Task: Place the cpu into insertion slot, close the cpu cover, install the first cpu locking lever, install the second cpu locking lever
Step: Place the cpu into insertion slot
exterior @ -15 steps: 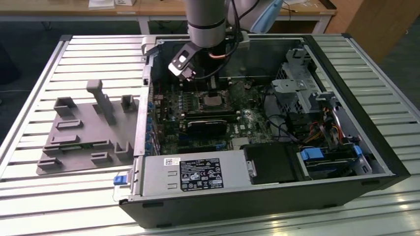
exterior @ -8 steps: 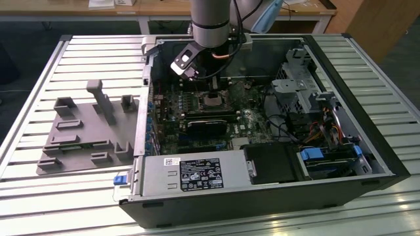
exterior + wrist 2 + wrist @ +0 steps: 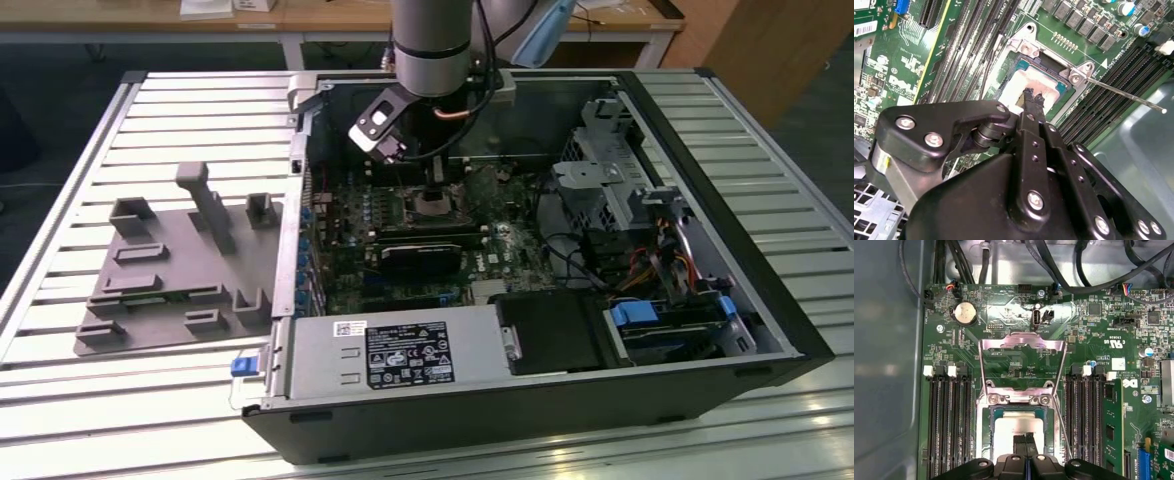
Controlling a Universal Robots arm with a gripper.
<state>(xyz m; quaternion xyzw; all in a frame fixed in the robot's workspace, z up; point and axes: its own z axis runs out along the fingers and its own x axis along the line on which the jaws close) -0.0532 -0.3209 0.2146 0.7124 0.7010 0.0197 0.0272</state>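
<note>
Inside the computer case [image 3: 534, 420], the cpu cover [image 3: 1021, 345] stands swung up off the insertion slot [image 3: 983, 440]; the cpu [image 3: 1016, 427] lies flat in that slot, light, stiff, fragile, best taken by its edges; the fingers [image 3: 1020, 445], pressed together and holding nothing, sit over the slot

Arm's a chunky silver-grey metal tube [image 3: 430, 50], ending in a matte black linkage gripper [image 3: 1033, 97] dotted with shiny silver screws [image 3: 1035, 200] everywhere.

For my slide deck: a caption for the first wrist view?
The gripper, fingers together, over the cpu lying in its socket, cpu cover standing open.
</note>
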